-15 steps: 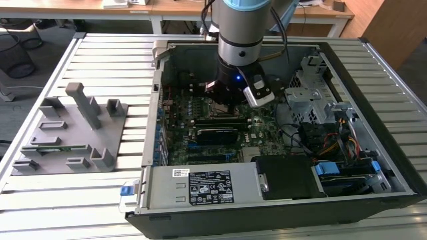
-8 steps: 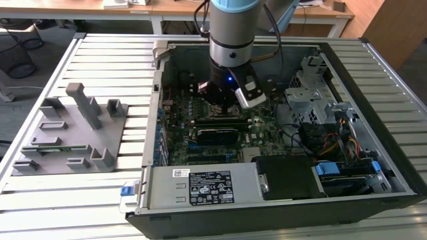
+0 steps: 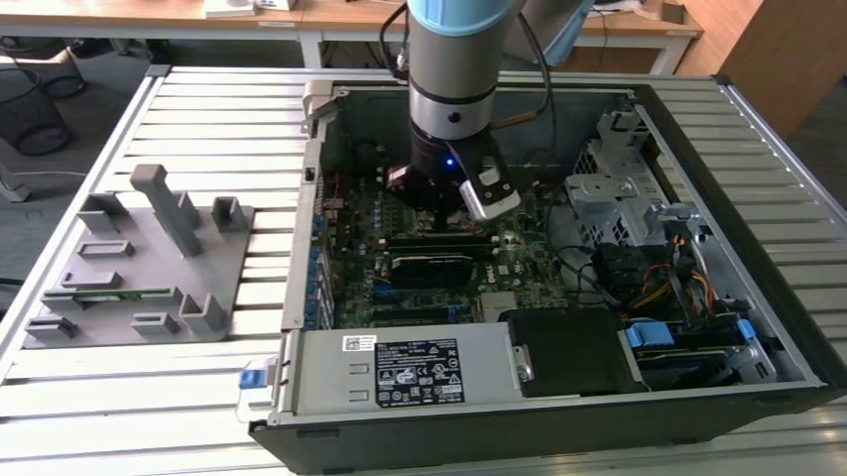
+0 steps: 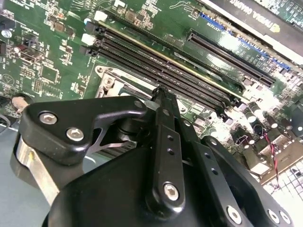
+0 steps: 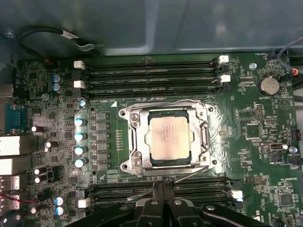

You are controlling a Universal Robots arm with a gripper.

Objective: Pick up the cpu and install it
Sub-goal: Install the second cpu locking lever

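Note:
In the first wrist view the cpu (image 5: 166, 135), a flat square chip with a shiny silver top, lies flat inside the metal-framed socket (image 5: 134, 142) on the green motherboard (image 5: 265, 156). My gripper (image 5: 163, 185) hangs above the board just beside the socket, its black fingers drawn together, shut, with nothing between them. It is apart from the chip. In the second wrist view the gripper (image 4: 160, 93) points down next to the socket's corner (image 4: 106, 80), and its body hides the chip. In the exterior view my arm (image 3: 450, 99) reaches down into the open computer case (image 3: 530, 426).
Rows of black memory slots (image 5: 151, 71) run along both sides of the socket. A black graphics card (image 3: 430, 268) and a power supply (image 3: 397, 372) sit nearer the case front. Drive cage and cables (image 3: 636, 228) fill the exterior view's right. A grey fixture block (image 3: 133, 258) stands outside on the slatted table.

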